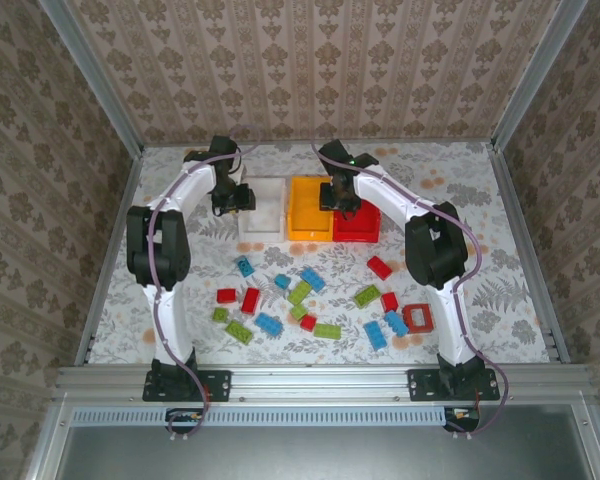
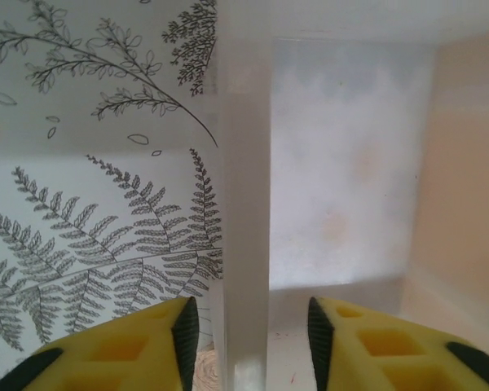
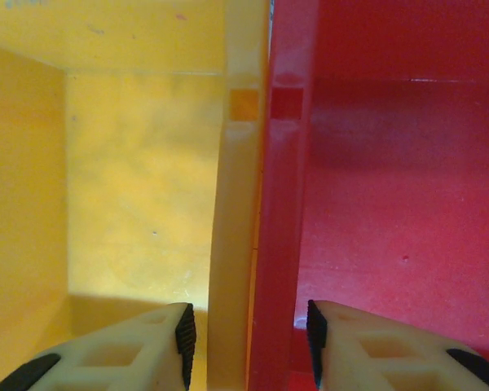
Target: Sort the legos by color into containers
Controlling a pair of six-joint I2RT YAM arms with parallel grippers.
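- Top external view: the legos (image 1: 269, 323) are small studded bricks in three colours. They lie loose on the fern-patterned table (image 1: 510, 230), between the arm bases and the row of bins.
- Blue bricks (image 1: 312, 279) are spread across the whole scatter.
- Red bricks (image 1: 250, 300) lie at both sides. A red open-frame piece (image 1: 417, 318) sits at the right edge of the group.
- Lime-green bricks (image 1: 327, 331) cluster toward the middle and the near left.
- Every brick in view rests on the table, outside the bins.
- Containers: three open-topped rectangular bins stand in a row beyond the bricks. The white bin (image 1: 265, 225) is on the left, the yellow-orange bin (image 1: 308, 218) in the centre and the red bin (image 1: 358, 228) on the right.
- Left wrist view: the floor of the white bin (image 2: 342, 187) shows as a plain pale surface.
- Right wrist view: the floors of the yellow-orange bin (image 3: 138, 179) and the red bin (image 3: 391, 187) show plain colour. Their adjoining walls stand against each other.
- Left gripper (image 1: 232, 197) (image 2: 248, 326): the jaws are parted and straddle the left wall of the white bin, with a gap on each side of the wall.
- Right gripper (image 1: 342, 195) (image 3: 246, 326): the jaws are parted and straddle the paired yellow-orange and red walls. One finger is in each bin, and there is a clear gap on the yellow-orange side.
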